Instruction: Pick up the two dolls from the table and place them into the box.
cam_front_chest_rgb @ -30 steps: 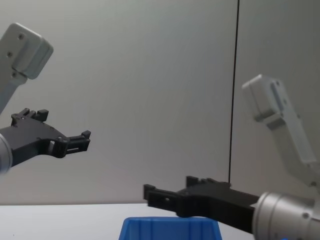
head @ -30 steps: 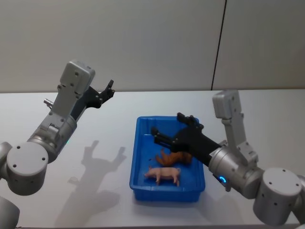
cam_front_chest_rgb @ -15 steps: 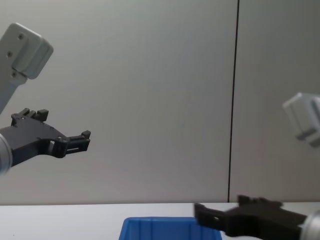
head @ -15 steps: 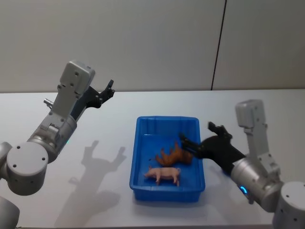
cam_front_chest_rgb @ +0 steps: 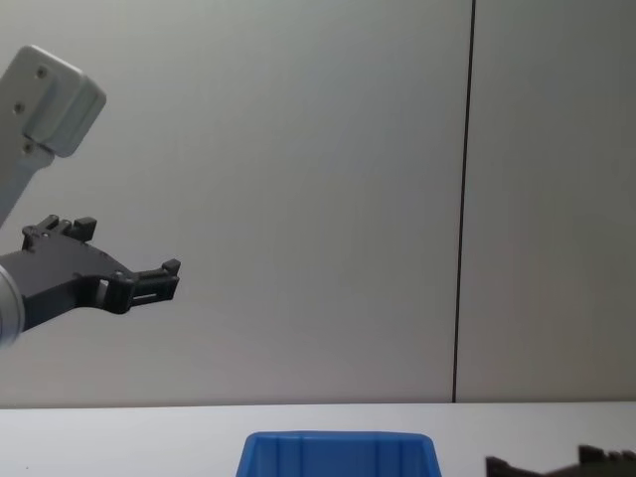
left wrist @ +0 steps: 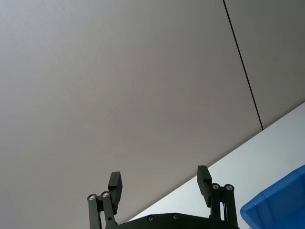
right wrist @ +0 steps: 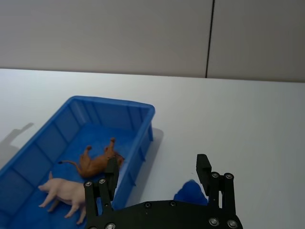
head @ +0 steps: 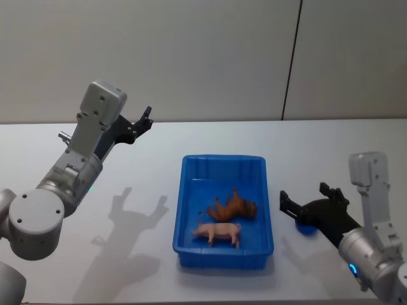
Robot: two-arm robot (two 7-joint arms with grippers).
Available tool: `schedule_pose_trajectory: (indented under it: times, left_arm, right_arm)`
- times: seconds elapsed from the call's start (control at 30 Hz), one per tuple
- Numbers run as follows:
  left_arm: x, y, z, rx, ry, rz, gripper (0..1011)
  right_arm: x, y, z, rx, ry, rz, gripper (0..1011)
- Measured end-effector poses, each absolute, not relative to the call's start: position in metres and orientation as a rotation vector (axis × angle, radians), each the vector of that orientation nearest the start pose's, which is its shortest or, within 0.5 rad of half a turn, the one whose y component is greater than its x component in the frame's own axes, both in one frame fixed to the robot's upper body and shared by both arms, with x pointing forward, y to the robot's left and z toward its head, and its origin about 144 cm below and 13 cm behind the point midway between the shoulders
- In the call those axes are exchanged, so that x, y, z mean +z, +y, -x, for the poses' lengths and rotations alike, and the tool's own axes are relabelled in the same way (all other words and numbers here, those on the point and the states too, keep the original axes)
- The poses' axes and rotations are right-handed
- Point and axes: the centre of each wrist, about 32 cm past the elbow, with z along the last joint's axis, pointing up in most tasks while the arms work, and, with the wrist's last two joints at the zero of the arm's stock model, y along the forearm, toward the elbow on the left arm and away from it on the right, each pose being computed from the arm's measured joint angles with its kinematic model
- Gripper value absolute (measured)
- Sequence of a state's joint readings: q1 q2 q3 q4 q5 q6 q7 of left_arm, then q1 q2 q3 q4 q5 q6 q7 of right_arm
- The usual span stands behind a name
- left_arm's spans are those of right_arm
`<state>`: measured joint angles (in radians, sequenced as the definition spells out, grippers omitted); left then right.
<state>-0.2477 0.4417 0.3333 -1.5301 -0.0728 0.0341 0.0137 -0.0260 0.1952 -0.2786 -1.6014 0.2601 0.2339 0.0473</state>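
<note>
Inside the blue box (head: 224,213), near the middle of the tabletop (head: 159,146), two toy animals are seen lying on their sides. The brown doll (head: 233,206) is laid with its long axis roughly across the box, its head toward the box's right wall and its legs pointing to the far end. The pink pig doll (head: 218,232) is placed just nearer the front wall, its long axis likewise across the box, legs pointing toward the near edge of the tabletop; which end is its head cannot be told. The two are close together, possibly touching.

The right pincer (head: 306,208) is held low over the tabletop just beside the box's right wall, its fingers spread wide and empty. A small deep-blue object (head: 306,227) is seen on the tabletop beneath it. The left pincer (head: 141,122) is held raised over the far-left part of the tabletop, fingers wide apart, nothing gripped.
</note>
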Motion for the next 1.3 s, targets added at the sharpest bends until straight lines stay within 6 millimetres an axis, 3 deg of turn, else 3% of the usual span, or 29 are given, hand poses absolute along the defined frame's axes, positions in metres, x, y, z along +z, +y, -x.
schedule_pose_trajectory:
  times: [0.5,1.1,1.3]
  left_arm:
    - [1.199,0.264,-0.512,1.302,-0.379,-0.246,1001]
    - [1.199,0.264,-0.512,1.302,-0.379,-0.246,1001]
    - [1.199,0.264,-0.512,1.302,-0.379,-0.246,1001]
  right_arm:
    - [1.110,-0.206,-0.441,-1.269,0.322,0.209,1001]
    - [1.086,-0.206,-0.463,-1.277,0.352,0.228,1001]
    - [1.080,-0.205,-0.472,-1.283,0.359,0.236,902]
